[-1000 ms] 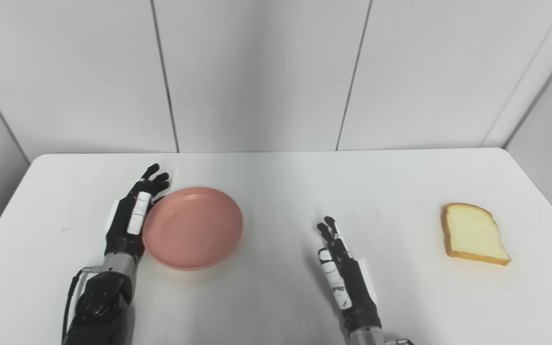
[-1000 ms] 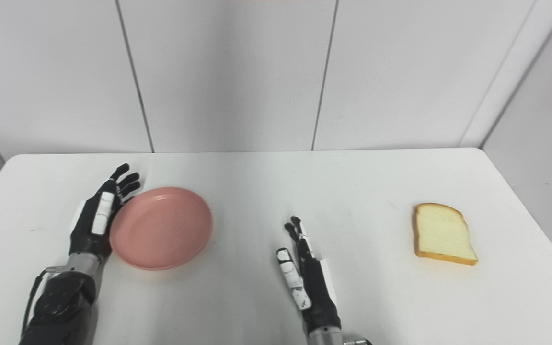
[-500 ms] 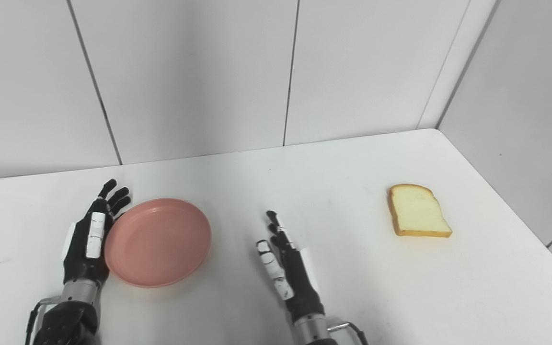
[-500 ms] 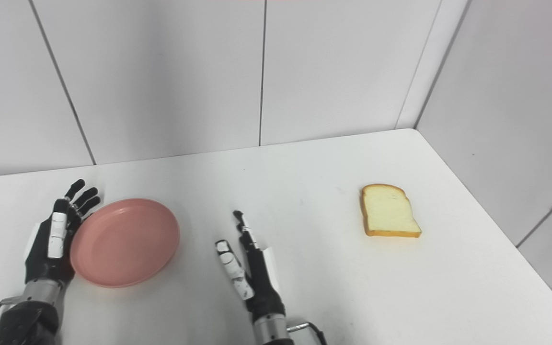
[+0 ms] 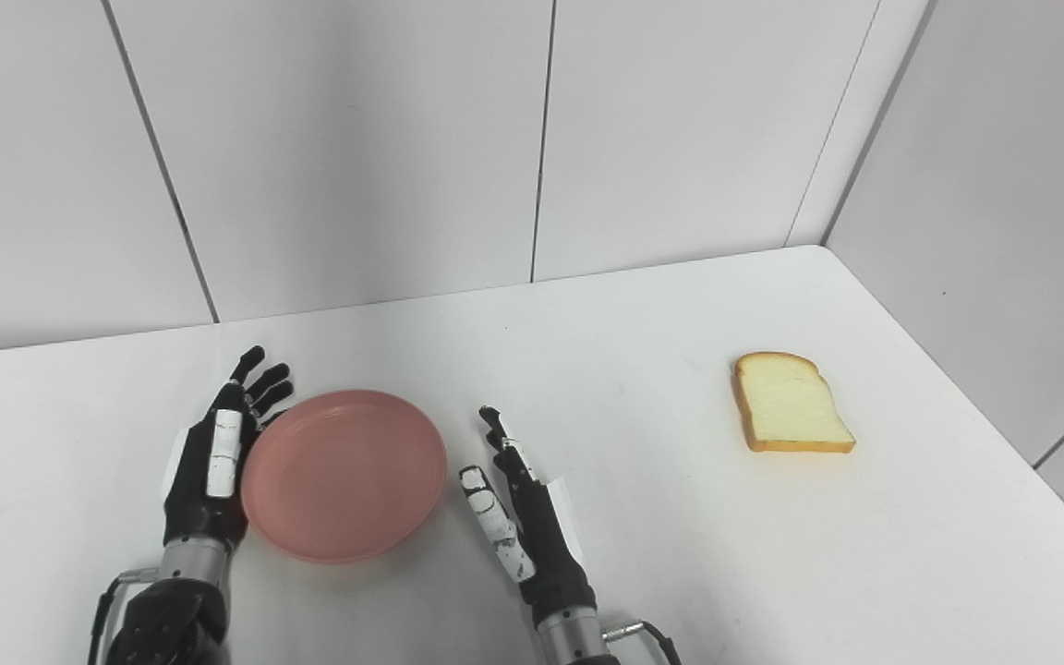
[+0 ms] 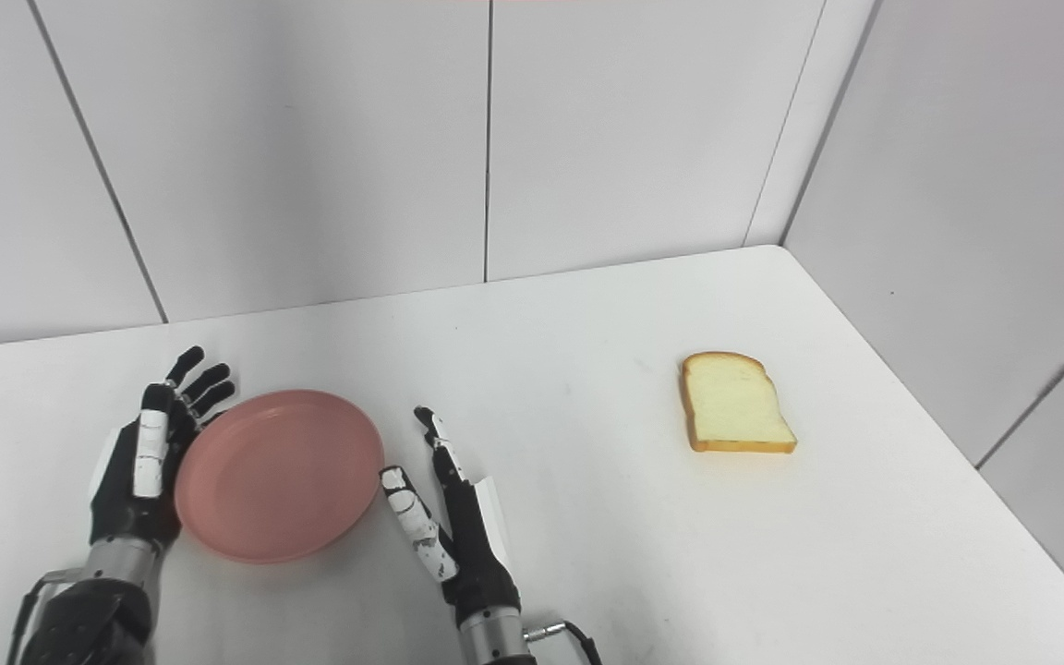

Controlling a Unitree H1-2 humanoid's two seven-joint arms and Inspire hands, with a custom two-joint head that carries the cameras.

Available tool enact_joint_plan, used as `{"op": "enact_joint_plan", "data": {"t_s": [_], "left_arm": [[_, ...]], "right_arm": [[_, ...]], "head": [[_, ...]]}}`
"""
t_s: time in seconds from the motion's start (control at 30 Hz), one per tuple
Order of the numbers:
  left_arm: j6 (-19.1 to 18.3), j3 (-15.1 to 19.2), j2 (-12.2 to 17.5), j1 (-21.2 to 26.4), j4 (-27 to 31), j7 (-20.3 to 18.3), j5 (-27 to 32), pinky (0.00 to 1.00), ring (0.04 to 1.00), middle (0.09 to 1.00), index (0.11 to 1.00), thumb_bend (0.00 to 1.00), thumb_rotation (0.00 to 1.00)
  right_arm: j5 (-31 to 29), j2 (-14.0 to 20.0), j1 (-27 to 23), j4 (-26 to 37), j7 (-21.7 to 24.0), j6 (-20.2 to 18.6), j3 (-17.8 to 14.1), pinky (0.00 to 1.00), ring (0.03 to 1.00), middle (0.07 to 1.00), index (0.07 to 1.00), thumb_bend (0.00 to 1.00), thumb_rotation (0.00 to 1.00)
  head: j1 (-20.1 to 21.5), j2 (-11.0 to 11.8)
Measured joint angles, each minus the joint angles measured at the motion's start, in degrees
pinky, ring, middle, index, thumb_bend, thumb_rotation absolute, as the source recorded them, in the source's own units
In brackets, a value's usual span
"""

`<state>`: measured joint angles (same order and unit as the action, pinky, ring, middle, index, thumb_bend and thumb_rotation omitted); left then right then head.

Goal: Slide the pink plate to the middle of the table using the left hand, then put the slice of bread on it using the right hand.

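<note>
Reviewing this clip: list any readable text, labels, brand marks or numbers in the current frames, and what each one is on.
None: no words, numbers or logos can be read in either view.
Pink plate: plain, no print.
Slice of bread: no marking.
Left hand and right hand: white patches on the fingers, with no lettering visible.
Table and wall panels: blank.

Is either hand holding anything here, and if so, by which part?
Nothing is held. The open left hand lies flat against the pink plate at its left rim; the open right hand is empty.
</note>
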<state>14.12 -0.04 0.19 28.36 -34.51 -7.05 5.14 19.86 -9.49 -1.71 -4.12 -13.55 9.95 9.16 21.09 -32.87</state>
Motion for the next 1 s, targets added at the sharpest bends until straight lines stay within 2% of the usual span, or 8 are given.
{"op": "enact_joint_plan", "data": {"t_s": [0.3,0.43,0.5,0.6,0.73,0.87,1.0], "left_arm": [[0.71,-1.03,-1.96,0.98,-1.75,0.10,-0.82,0.76,0.849,0.848,0.887,0.97,0.95],[1.03,-0.98,-2.12,1.36,-2.51,0.10,-0.80,0.77,0.849,0.847,0.879,0.98,0.93],[1.03,-0.69,-2.34,1.42,-2.54,0.09,-0.62,0.76,0.849,0.844,0.871,0.96,0.92],[1.11,-0.48,-2.61,1.61,-2.95,0.10,-0.56,0.75,0.849,0.844,0.869,0.93,0.93],[1.52,-0.46,-2.42,1.83,-3.65,0.12,-1.20,0.74,0.851,0.848,0.880,0.93,0.94],[1.96,-0.29,-2.57,2.56,-4.71,-0.28,-1.08,0.76,0.848,0.846,0.881,0.95,0.93],[2.65,-0.24,-2.62,2.93,-5.39,-0.28,-1.12,0.75,0.846,0.843,0.877,0.92,0.93]], "right_arm": [[0.50,0.05,-0.58,-0.75,-1.04,0.10,0.14,0.97,0.950,0.964,0.936,0.67,1.00],[2.95,0.33,-1.02,-0.92,-3.41,0.70,-0.08,0.96,0.962,0.990,0.954,0.76,1.00],[7.93,1.31,-1.14,-0.23,-5.33,0.11,-0.42,0.97,0.980,0.998,0.978,0.82,0.97],[14.08,4.25,-1.13,2.65,-6.66,-3.49,-2.59,1.00,0.998,1.000,0.998,0.86,0.93],[20.16,7.49,-1.62,8.25,-7.24,-10.29,-5.62,1.00,1.000,1.000,1.000,0.89,0.91],[24.71,7.75,-3.46,11.51,-7.17,-15.73,-6.45,1.00,1.000,1.000,1.000,0.92,0.87],[27.70,9.24,-6.57,12.57,-6.78,-20.76,-8.05,1.00,1.000,1.000,1.000,0.92,0.85]], "head": [[0.53,0.00],[0.79,0.35],[0.62,0.53],[0.18,0.62],[0.53,0.88],[0.53,0.97],[0.62,1.23]]}}
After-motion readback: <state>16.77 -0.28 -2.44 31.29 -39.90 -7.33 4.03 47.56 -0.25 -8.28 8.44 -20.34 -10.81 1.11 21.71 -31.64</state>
